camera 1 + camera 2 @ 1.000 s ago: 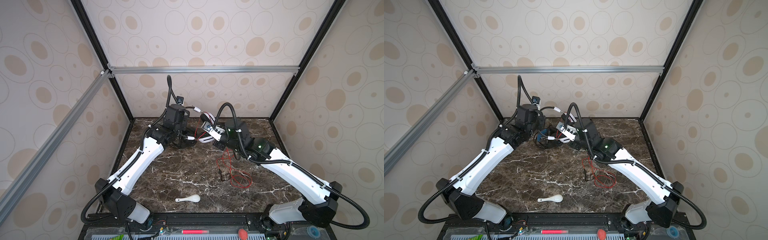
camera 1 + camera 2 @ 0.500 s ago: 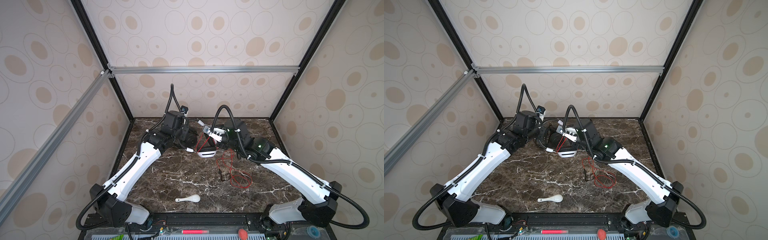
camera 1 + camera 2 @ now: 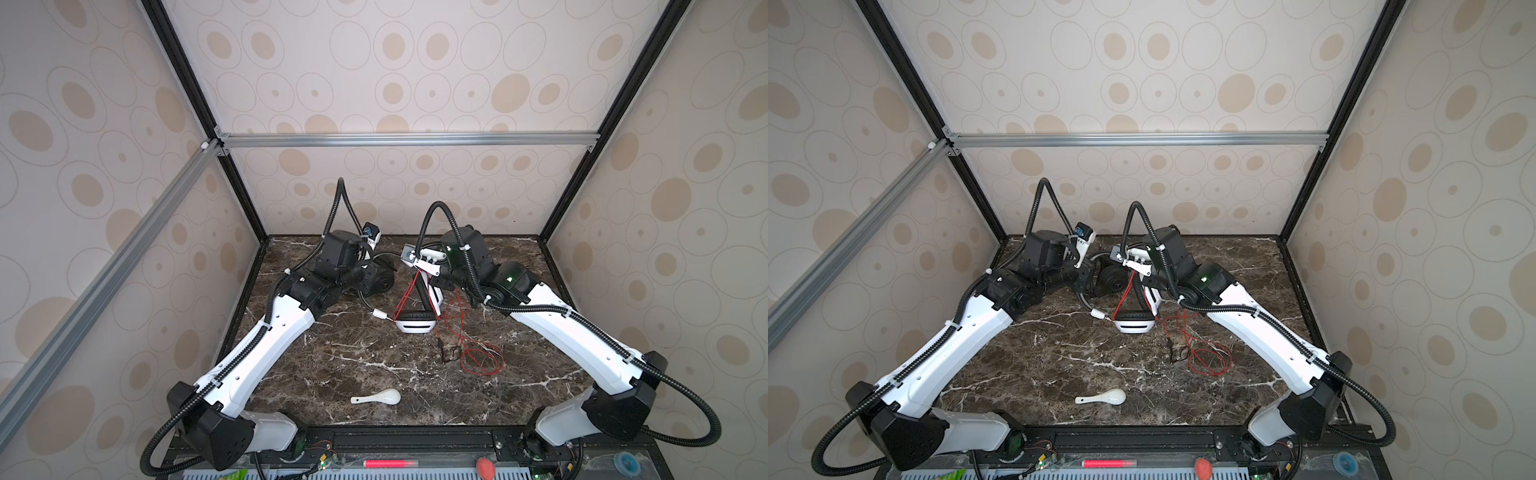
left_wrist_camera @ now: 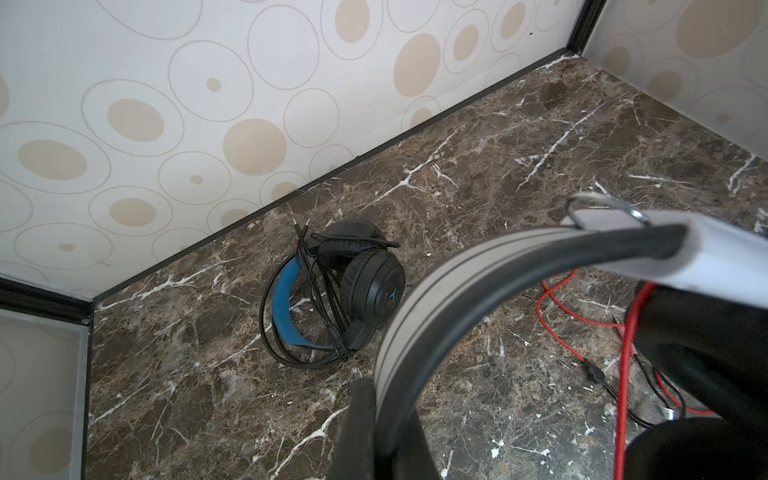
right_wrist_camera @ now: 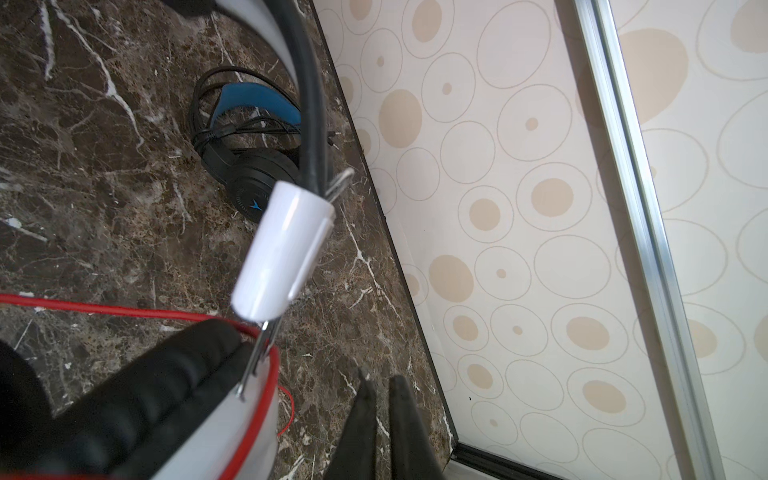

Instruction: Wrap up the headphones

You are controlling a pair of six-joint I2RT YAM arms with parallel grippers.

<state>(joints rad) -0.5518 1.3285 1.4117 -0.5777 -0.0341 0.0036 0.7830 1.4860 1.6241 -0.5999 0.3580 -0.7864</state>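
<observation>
White headset (image 3: 1134,325) with one earcup (image 3: 415,328) down on the marble table (image 3: 332,370), headband (image 4: 457,282) pinched in the left gripper (image 4: 388,419). Right gripper (image 5: 381,380) just beside the headset, jaws barely parted, holding nothing. Red cord (image 3: 482,361) loose alongside. Black headset (image 4: 353,291) near the back wall (image 4: 291,83).

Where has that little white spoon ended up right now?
In both top views the white ceramic spoon lies alone near the front edge of the marble table, between the two arm bases and in front of the red cord.
</observation>
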